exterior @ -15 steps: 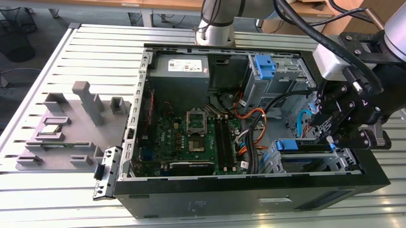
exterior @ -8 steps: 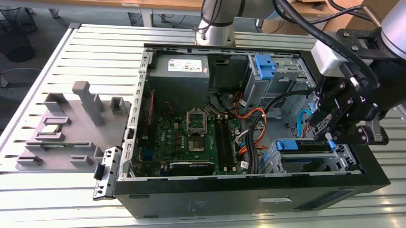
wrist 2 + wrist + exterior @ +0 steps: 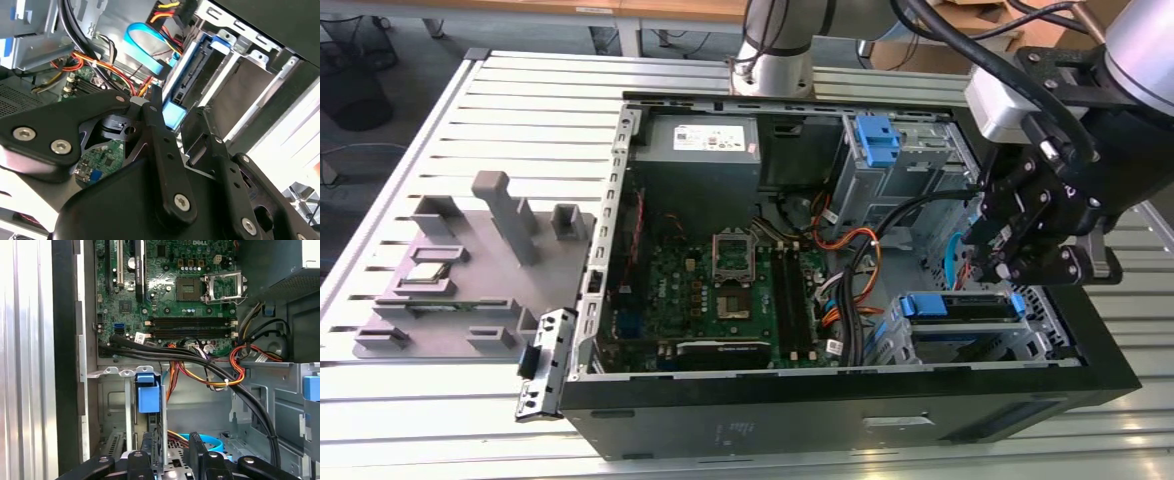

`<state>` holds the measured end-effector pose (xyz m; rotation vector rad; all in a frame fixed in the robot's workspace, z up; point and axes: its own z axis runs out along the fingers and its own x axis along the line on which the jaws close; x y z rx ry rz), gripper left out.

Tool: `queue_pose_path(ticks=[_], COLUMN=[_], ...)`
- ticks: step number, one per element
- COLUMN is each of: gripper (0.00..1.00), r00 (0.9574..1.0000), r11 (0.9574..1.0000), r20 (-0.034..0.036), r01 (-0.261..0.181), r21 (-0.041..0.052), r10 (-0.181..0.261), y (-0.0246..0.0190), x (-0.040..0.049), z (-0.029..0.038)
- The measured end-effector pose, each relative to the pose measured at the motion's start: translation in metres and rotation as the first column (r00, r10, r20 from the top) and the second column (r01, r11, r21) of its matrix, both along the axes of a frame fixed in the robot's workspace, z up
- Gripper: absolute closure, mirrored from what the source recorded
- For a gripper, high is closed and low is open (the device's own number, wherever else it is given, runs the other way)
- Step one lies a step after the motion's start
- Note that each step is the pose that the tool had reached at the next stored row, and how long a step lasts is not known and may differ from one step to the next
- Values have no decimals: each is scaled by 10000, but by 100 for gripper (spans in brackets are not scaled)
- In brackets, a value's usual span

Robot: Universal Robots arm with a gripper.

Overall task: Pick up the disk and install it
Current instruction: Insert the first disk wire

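The disk [image 3: 961,305], framed in its blue caddy, sits in the drive cage at the near corner of the open computer case [image 3: 854,410], at the exterior view's right. In the first wrist view the disk [image 3: 149,392] stands edge-on in the cage, its blue tab towards me. The second wrist view has the disk [image 3: 192,70] as a dark edge with blue trim. My gripper [image 3: 1014,265] hangs just above it. Its fingers stand apart in both wrist views, gripper [image 3: 169,447] and gripper [image 3: 177,117], with nothing clamped between them.
Black cable bundles [image 3: 867,270] and orange wires cross the case beside the cage. A second cage with a blue bracket [image 3: 874,138] stands at the back. The motherboard [image 3: 720,290] and power supply [image 3: 700,140] fill the rest. A grey fixture [image 3: 467,260] lies at the exterior view's left.
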<state>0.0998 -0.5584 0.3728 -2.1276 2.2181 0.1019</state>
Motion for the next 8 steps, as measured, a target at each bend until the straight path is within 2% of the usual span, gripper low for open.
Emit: queue_pose_path(ticks=[8], gripper=[58], r00=[10000], r11=[10000], r20=[4], r01=[0], r21=[0], r10=[0], y=[83], x=[0], z=[-16])
